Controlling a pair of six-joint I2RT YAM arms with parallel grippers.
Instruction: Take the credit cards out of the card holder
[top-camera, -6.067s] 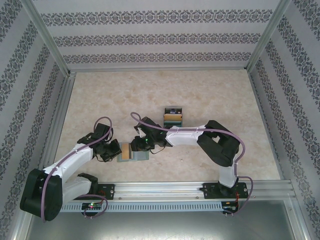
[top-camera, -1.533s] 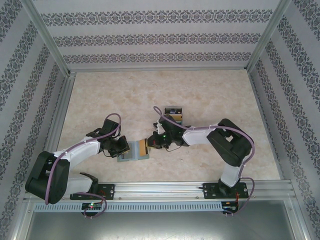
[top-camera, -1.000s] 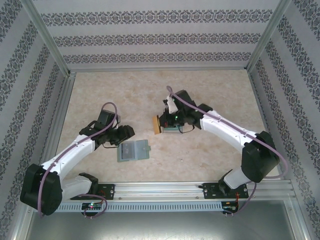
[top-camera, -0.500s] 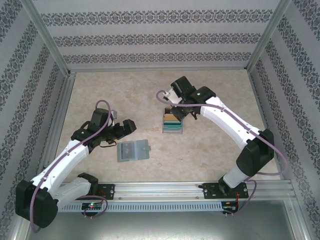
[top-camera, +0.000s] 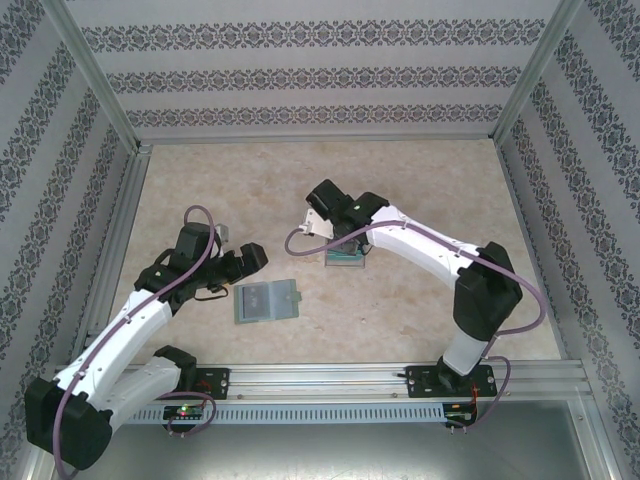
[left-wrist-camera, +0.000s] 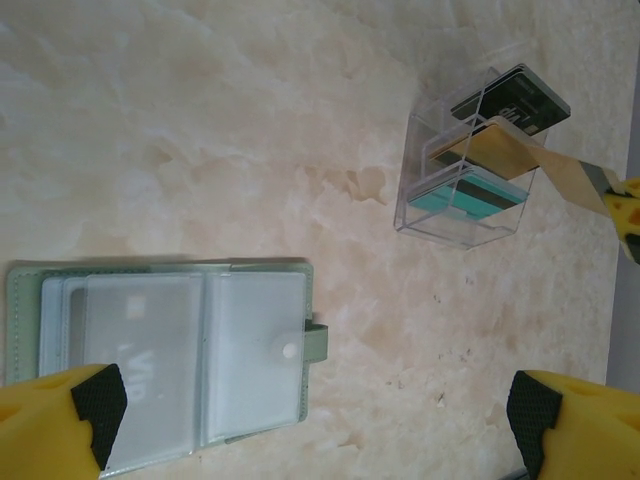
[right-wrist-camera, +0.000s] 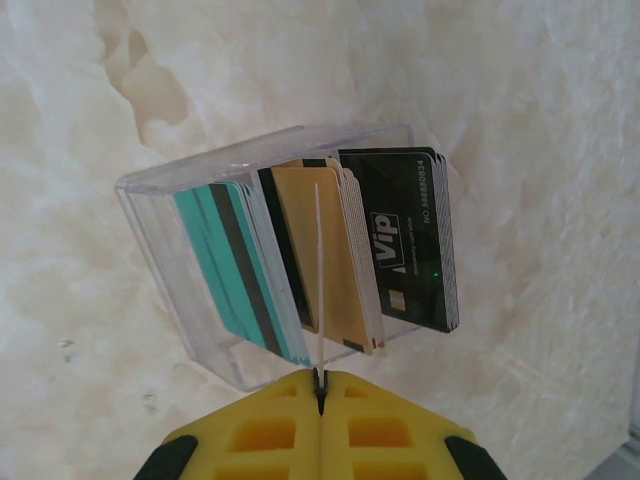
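My left end effector (left-wrist-camera: 315, 425) hangs wide open near the one grey-green card holder (left-wrist-camera: 190, 350), which lies unfolded on the marbled beige counter (top-camera: 420, 310). My right end effector (right-wrist-camera: 318, 385) pinches a tan-gold card (left-wrist-camera: 545, 162) at one clear three-slot stand (right-wrist-camera: 150, 230), between teal cards (right-wrist-camera: 225, 260) and a black card (right-wrist-camera: 400, 240). Patterned walls (top-camera: 320, 75) surround the counter.

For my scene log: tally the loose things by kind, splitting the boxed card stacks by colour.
card holder: 1
clear box: 1
teal-green card stack: 1
tan-gold card stack: 1
black card stack: 1
tan-gold card in right hand: 1
Total: 6
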